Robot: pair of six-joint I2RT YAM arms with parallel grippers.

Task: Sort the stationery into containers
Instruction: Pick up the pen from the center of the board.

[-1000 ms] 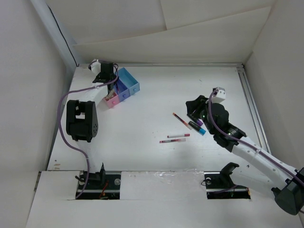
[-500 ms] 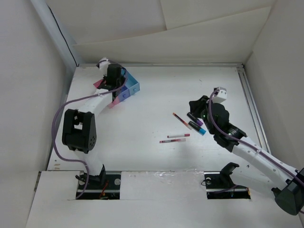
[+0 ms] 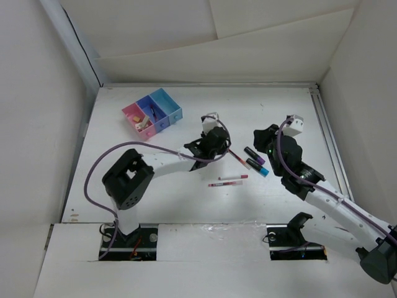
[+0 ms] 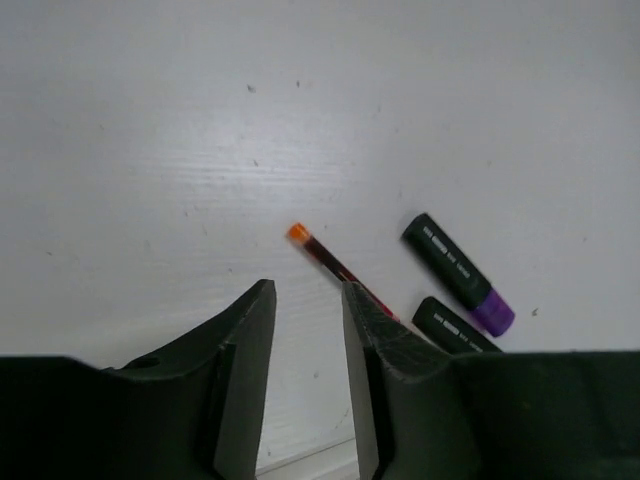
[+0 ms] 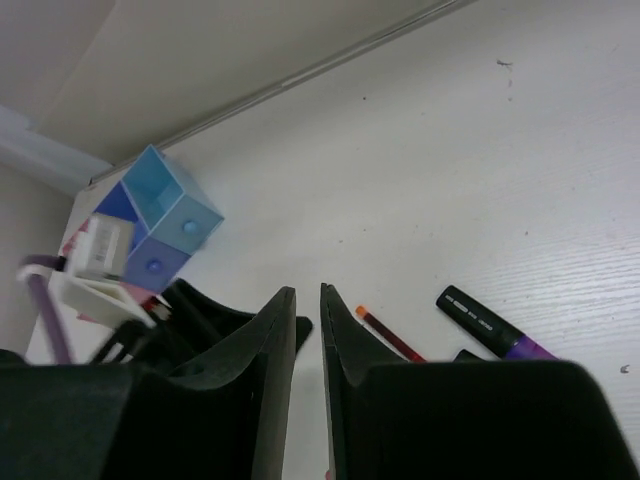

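Left pincer [image 4: 305, 330] swung from bins; red pen [image 4: 335, 262] just ahead.

I work in a robot test room. My flat white wooden desk [image 3: 186, 198] has plain white board walls [image 3: 37, 124] around it, and my two arms are bolted on.

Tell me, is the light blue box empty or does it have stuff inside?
Empty. The top view shows only bare floor inside the light blue bin.
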